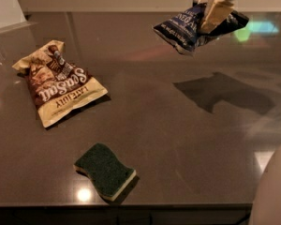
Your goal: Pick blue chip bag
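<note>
over the dark table (168, 139), top right: gripper (214, 17), jaws clamped on blue chip bag (180, 28).

We read "SeaSalt" and "LATE JULY" on the tan-and-brown snack bag (61, 89). Up and right of it, the cream gripper (210, 20) clamps a crinkly navy-blue chip bag (178, 28), whose white lettering is unreadable.

hand (213, 17) cut off at top edge, covering middle of blue chip bag (180, 25)

blue chip bag (180, 26), aloft top right, in tool (210, 25)
</note>
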`<state>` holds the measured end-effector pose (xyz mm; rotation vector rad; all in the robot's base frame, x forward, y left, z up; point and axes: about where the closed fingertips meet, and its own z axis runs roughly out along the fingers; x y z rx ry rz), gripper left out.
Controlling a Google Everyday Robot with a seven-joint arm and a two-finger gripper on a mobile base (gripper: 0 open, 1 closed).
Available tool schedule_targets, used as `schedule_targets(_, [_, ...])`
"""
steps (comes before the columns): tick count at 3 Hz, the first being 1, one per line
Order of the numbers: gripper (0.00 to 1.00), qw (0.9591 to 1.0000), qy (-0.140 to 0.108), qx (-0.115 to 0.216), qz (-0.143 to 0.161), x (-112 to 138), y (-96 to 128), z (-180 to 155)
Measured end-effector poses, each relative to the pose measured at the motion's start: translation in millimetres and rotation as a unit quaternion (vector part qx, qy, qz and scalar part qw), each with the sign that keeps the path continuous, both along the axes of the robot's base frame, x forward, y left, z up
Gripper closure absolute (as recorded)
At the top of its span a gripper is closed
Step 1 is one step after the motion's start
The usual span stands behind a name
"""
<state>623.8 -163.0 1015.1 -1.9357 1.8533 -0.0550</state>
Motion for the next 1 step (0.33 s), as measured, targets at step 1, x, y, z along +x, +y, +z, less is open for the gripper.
schedule_targets(1, [1.0,0.9999,-0.011,0.005,-0.001,7.0,3.2,0.8])
